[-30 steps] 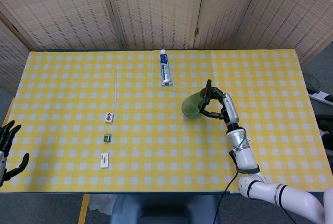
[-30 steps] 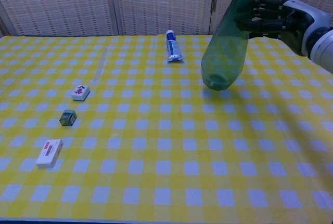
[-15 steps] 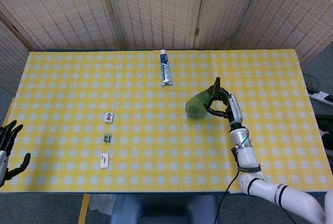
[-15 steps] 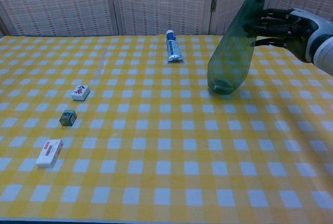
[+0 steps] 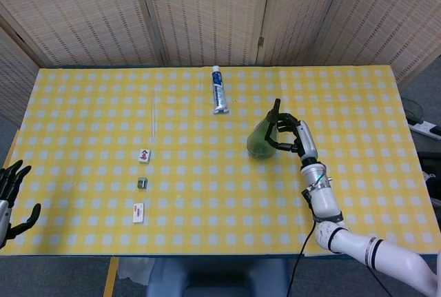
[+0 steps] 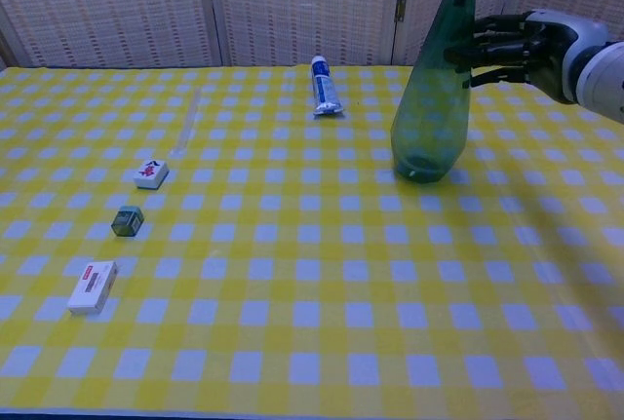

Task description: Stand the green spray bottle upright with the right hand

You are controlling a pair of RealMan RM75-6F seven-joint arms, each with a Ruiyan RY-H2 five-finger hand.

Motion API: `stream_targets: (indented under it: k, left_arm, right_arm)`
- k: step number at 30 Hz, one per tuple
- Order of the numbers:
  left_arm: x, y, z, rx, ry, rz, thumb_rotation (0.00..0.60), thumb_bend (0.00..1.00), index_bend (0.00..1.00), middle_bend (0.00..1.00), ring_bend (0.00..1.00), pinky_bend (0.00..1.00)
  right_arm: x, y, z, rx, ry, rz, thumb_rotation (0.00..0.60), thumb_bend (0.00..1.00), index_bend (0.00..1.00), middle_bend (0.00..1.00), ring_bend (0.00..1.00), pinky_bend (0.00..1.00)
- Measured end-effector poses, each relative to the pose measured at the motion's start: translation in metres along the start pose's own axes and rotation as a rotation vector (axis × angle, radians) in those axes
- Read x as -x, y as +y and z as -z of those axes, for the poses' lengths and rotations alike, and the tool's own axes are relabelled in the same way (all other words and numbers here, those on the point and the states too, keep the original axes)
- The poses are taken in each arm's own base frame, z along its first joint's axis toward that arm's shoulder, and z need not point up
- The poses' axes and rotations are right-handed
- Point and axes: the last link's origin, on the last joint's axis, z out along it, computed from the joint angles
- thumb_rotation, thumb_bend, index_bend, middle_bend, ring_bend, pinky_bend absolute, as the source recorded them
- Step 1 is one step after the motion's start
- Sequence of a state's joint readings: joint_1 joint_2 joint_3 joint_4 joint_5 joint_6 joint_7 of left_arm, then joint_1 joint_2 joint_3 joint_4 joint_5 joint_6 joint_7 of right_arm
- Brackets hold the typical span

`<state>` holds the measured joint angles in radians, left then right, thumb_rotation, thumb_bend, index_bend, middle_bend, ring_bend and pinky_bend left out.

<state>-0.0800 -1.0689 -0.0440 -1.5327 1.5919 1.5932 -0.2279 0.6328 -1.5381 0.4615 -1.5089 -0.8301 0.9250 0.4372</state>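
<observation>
Bottle (image 6: 429,108) stood approx. upright on the surface (image 6: 322,284), base down on the yellow check cloth, right of centre, neck w/ dark cap at top. Right robot hand (image 6: 517,45) gripped it at the upper body, fingers (image 6: 478,50) wrapped round from the right side. In head view same hand (image 5: 293,137) sat against the bottle (image 5: 262,140). Left robot hand (image 5: 12,190) was at near-left edge, off the surface, fingers spread, holding nothing. Toothpaste tube (image 6: 326,86) lay far of centre, left of the bottle, apart from it. Tile (image 6: 150,173), small dark cube (image 6: 127,220) and a white box (image 6: 93,286) lay in a row on the left, well apart from the bottle.
</observation>
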Motion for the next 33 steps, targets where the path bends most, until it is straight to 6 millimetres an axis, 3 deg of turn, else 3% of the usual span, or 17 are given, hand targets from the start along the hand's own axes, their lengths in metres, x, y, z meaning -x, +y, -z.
stream_targets:
  k: [4, 6, 14, 23, 33]
  left_arm:
    - [0.000, 0.000, 0.000, -0.001, 0.001, -0.001, 0.600, 0.49, 0.00, 0.01, 0.02, 0.00]
    - [0.000, 0.000, 0.000, -0.001, -0.001, -0.002, 0.600, 0.49, 0.00, 0.01, 0.02, 0.00]
    - [0.000, 0.000, 0.000, -0.003, -0.001, -0.003, 0.599, 0.49, 0.00, 0.01, 0.02, 0.00]
    - [0.001, 0.000, -0.001, -0.002, -0.001, -0.006, 0.600, 0.49, 0.00, 0.01, 0.02, 0.00]
    - [0.001, 0.001, -0.001, -0.002, -0.001, -0.008, 0.600, 0.49, 0.00, 0.01, 0.02, 0.00]
  right_arm:
    - [0.002, 0.000, 0.001, -0.008, -0.023, 0.017, 0.600, 0.32, 0.30, 0.32, 0.32, 0.16]
    - [0.002, -0.001, 0.002, -0.009, -0.037, 0.023, 0.600, 0.32, 0.22, 0.27, 0.28, 0.12]
    - [-0.003, -0.001, 0.004, -0.024, -0.039, 0.016, 0.600, 0.32, 0.02, 0.16, 0.20, 0.02]
    - [-0.014, -0.002, 0.011, -0.047, -0.041, 0.025, 0.600, 0.32, 0.00, 0.12, 0.14, 0.00]
    - [-0.041, 0.008, 0.040, -0.054, -0.033, 0.071, 0.600, 0.32, 0.00, 0.08, 0.10, 0.00]
